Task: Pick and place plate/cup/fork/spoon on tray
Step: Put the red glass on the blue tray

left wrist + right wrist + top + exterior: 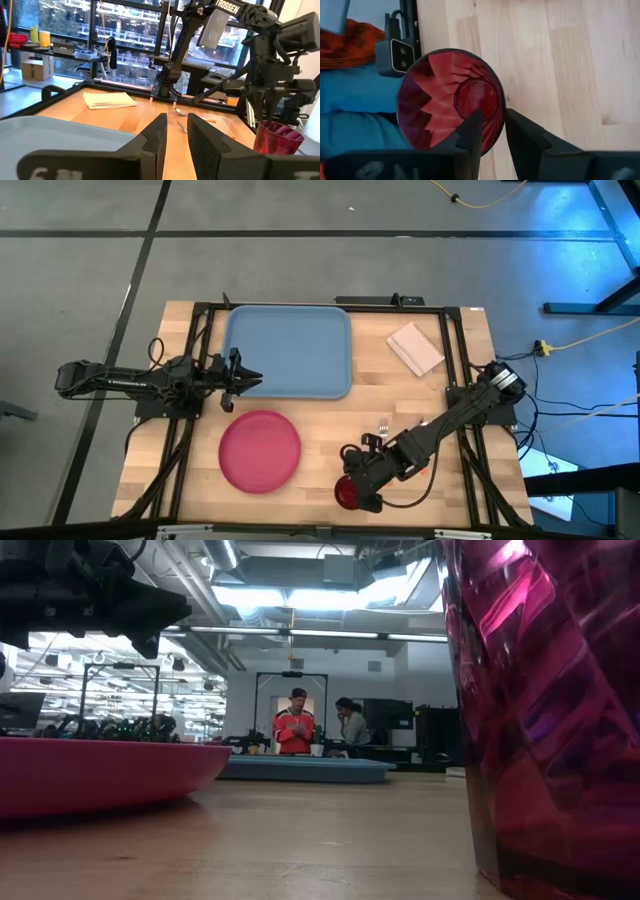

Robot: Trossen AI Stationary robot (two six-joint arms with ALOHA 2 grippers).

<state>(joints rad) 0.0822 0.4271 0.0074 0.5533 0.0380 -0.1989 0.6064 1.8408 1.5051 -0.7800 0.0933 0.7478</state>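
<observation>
The cup [451,100] stands upright at the table's near edge, directly beneath the right gripper [492,131], whose narrowly parted fingers straddle its rim wall without clamping. The left gripper [245,374], fingers slightly apart, is parked at the tray [288,350], well away.

Bare desk [330,430] lies between plate [260,451] and cup [347,494]; the tray [288,351] holds nothing.

bright ceiling lights, blurred foreground.
</observation>
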